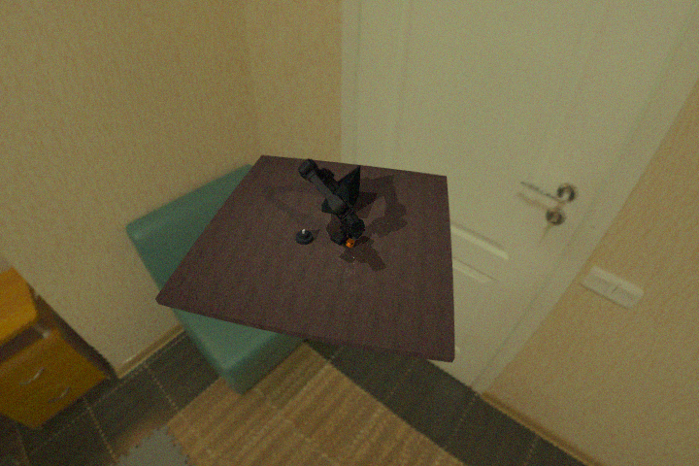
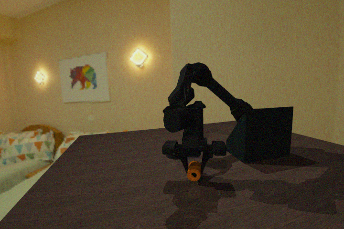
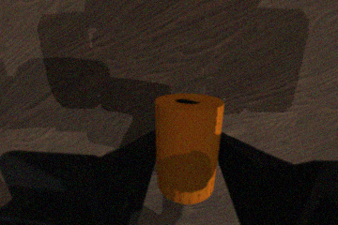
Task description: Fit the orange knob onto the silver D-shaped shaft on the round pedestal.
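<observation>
The orange knob (image 1: 350, 243) (image 2: 194, 164) (image 3: 188, 136) is a cylinder lying on its side between the fingers of my gripper (image 2: 194, 170) (image 3: 186, 137). The gripper is shut on its sides. The knob is at or just above the table; the exact gap is hard to tell. Its dark hole faces the exterior view, away from the arm, and shows as a thin dark slit at the knob's upper end in the wrist view. The round dark pedestal (image 1: 304, 238) with its upright silver shaft (image 1: 303, 231) stands left of the gripper in the top view. The shaft's flat side cannot be made out.
The dark brown table (image 1: 306, 291) (image 2: 110, 189) carries the arm and pedestal. A black wedge-shaped block (image 1: 351, 183) (image 2: 268, 135) stands by the arm's base. In the exterior view the gripper hides the shaft. Arm shadows fall around the knob.
</observation>
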You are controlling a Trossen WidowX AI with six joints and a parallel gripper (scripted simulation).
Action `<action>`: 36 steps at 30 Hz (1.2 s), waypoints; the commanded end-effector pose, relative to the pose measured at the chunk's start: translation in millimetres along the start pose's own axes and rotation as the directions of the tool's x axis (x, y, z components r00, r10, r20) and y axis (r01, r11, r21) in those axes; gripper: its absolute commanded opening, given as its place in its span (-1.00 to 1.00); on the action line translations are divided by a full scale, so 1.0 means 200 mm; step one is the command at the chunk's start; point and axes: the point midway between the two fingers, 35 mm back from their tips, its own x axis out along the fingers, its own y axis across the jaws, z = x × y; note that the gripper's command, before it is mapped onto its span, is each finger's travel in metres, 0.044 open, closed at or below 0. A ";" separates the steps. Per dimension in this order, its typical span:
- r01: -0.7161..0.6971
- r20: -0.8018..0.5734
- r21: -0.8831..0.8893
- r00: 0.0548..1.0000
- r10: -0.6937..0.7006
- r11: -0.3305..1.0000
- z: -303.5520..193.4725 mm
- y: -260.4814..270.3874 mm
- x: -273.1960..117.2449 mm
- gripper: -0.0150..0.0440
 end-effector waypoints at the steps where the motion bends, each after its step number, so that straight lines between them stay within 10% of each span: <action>1: 0.001 0.006 0.146 1.000 -0.002 0.989 0.01 0.00 -0.01 0.11; 36: -0.003 0.006 0.737 1.000 -0.002 0.676 0.01 0.00 -0.01 0.11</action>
